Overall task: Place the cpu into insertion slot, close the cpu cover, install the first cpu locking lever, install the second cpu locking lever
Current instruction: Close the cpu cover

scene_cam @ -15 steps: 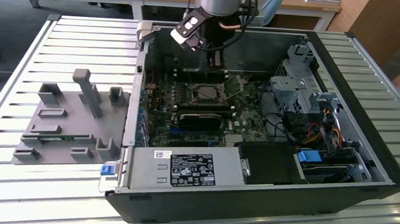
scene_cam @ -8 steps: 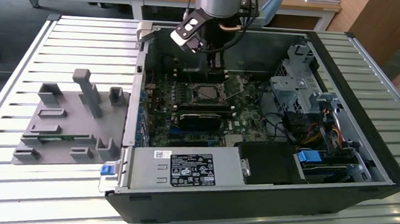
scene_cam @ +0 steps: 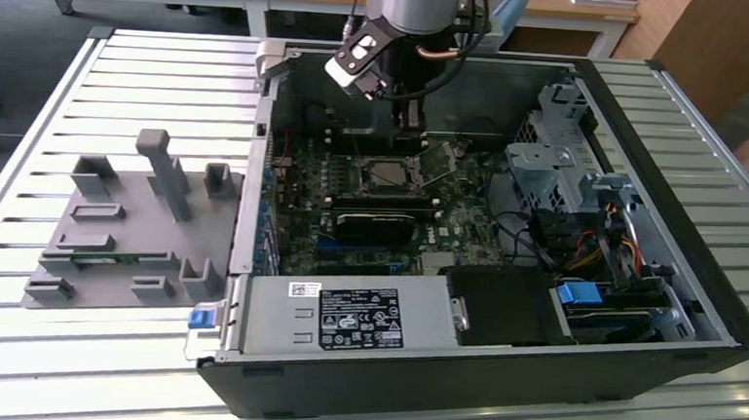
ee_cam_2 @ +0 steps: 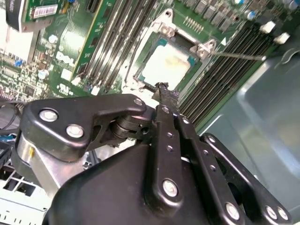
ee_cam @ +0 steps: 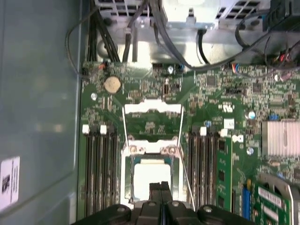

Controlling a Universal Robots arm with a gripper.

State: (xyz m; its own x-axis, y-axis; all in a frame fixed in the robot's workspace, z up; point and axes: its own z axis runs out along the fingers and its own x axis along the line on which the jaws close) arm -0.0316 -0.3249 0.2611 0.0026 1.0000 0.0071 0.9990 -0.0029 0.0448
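Reaching down from the far side of the scene, the arm (scene_cam: 413,7) stood almost upright over the open computer case (scene_cam: 699,323). Its wrist was above the case, and the claw (ee_cam: 160,187) pointed down at the green circuit board (ee_cam: 211,108). The claw was narrow: in both wrist views its two fingers (ee_cam: 154,188) were pressed together with nothing visible between them. Their tips hung just above one edge of the processor chip (ee_cam: 149,173).

The chip lay flat in the socket (ee_cam: 125,180) with its pale face up. The cover frame (ee_cam: 152,108) was swung open off the socket, and green board showed through its window. A thin lever rod (ee_cam_2: 236,55) ran free beside the socket, not hooked down. Rows of dark memory slots (ee_cam: 101,164) flanked the socket on both sides.

As for writing, a white sticker (ee_cam: 9,183) with black print sat on the case's inner wall. A large black-and-white label (scene_cam: 357,318) covered the top of the power supply box at the near side of the case. A barcode sticker (ee_cam_2: 47,10) was fixed to a part beside the board.

On the exterior view's left, a grey moulded tray (scene_cam: 111,252) rested on the slatted table (scene_cam: 25,384), well apart from the claw.
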